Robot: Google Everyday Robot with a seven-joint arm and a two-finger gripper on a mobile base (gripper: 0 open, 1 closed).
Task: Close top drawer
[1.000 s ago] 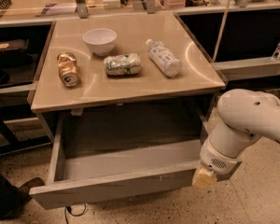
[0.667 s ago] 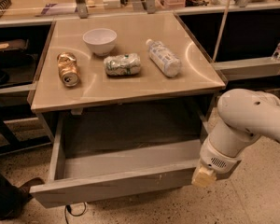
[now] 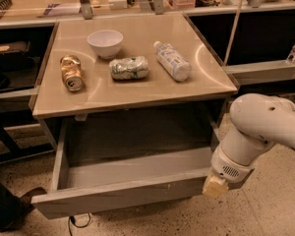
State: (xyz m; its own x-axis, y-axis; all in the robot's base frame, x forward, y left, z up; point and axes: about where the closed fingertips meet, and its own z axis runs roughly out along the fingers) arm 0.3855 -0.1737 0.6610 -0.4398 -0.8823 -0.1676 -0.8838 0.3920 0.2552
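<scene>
1. The top drawer (image 3: 123,193) is pulled far out from under the table (image 3: 137,95). Its grey front panel runs across the lower part of the view, tilted slightly so that its left end sits lower.
2. The gripper (image 3: 215,186) is at the right end of that front panel, low on the right and level with the panel's top edge. The white arm (image 3: 260,127) reaches down to it from the right side.
3. The gripper's pale tip is at the panel's right corner. Whether it touches the panel or is just beside it cannot be told.
4. Only a cream-coloured stub of the gripper shows below the wrist, so it is unclear whether it is spread or pressed together.
5. The arm is cut off at the right edge.
6. The drawer's right wall is partly hidden behind the wrist.
7. The back of the drawer is in shadow under the table.
8. On the table lie a white bowl (image 3: 105,43), a gold can (image 3: 71,73), a crushed green can (image 3: 129,68) and a plastic bottle (image 3: 172,60) on its side.
</scene>
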